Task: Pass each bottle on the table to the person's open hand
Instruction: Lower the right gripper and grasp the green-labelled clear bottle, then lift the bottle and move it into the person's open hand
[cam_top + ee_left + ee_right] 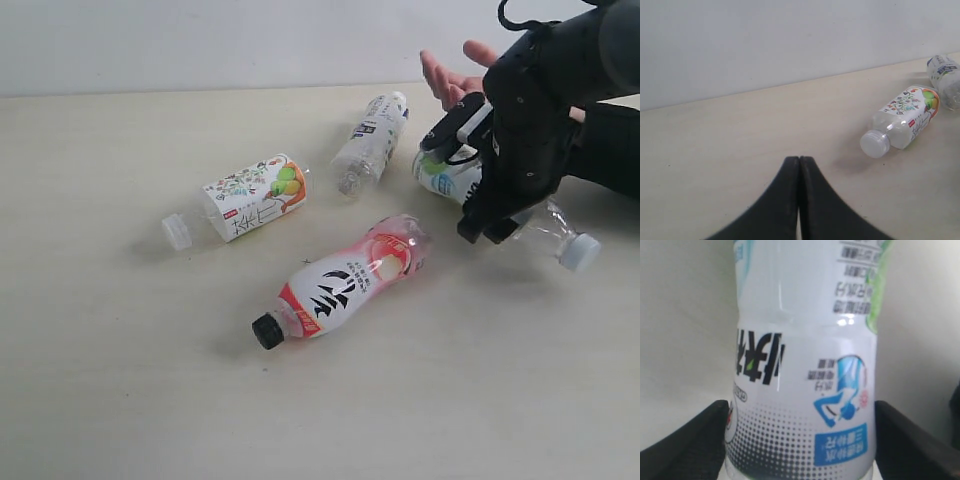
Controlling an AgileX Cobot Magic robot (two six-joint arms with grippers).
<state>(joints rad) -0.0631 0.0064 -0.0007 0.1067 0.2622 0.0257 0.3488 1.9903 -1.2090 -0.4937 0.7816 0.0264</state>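
Table (120,400) pale beige, faint grain, tiny dark specks; floral bottle (250,198), nine o'clock, white label, green-orange fruit, white cap (177,231); pink bottle (345,283), six o'clock, pink-red and white label, black brush strokes, black cap (267,331); pale bottle (372,140), twelve o'clock, white label, dark print; blue-marked bottle (440,182), three o'clock, white label, blue-green marks, black dot pattern.

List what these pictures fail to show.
- Exterior view: the right gripper hides much of the bottle under it and part of the person's open hand.
- Right wrist view: that bottle's ends are cut off; finger contact unclear.
- Left wrist view: the edge cuts a white-labelled bottle.
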